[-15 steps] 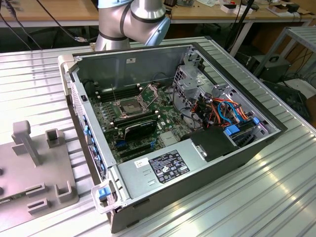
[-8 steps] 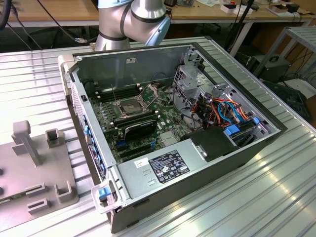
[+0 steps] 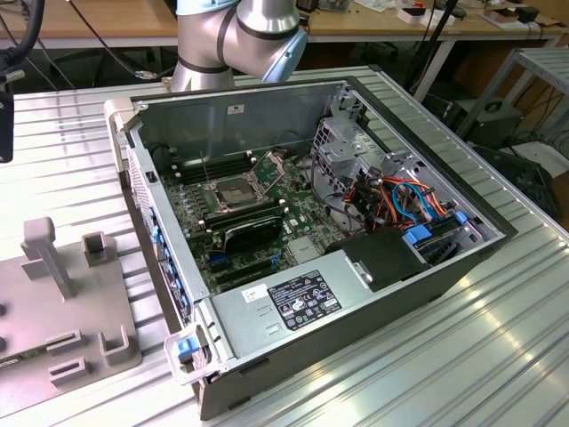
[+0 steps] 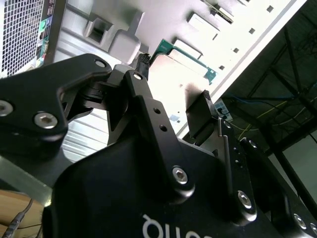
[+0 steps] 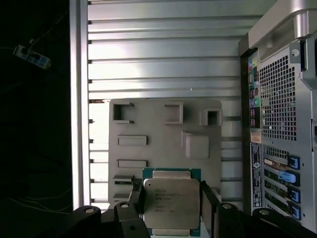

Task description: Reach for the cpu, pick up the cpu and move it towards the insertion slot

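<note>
Tool (image 5: 171, 208) closed on cpu (image 5: 171, 202), fingers (image 5: 209, 198) pinching opposite edges, above grey fixture plate (image 5: 163, 144)

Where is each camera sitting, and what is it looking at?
Exterior view: off the arm, looking down at the open computer case and the insertion slot; the arm's grey joint shows.
First wrist view: rides on the arm, looking past the gripper at the cpu and grey fixture plate.
Second wrist view: on the arm, close behind the gripper.
Both wrist views share the cpu between the fingers.
</note>
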`<state>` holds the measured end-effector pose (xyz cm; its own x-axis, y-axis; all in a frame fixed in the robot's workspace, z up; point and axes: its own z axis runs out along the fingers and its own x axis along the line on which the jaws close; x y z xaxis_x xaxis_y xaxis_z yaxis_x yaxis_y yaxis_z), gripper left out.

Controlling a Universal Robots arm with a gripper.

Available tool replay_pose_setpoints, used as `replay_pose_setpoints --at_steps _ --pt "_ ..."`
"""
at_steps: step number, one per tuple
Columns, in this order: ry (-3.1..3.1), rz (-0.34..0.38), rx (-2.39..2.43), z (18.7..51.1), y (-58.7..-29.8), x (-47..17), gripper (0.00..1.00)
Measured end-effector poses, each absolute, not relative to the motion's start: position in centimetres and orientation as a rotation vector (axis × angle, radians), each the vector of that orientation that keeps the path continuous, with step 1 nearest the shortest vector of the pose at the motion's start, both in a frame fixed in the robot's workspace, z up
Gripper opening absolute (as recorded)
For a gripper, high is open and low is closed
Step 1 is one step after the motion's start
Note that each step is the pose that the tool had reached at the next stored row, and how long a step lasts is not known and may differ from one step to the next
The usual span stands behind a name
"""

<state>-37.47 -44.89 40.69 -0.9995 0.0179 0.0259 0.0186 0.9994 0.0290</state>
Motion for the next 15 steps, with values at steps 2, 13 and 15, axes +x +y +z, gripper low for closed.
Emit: replay_pose_setpoints --at_steps 2,13,15 --pt "-3.115 -0.046 -0.029 40.7 -44.9 -37.2 0.55" --pt "-3.116 -0.046 -0.028 40.7 -44.9 -35.9 0.55" --pt "-3.115 -0.046 -0.028 40.7 -44.9 -35.6 0.55"
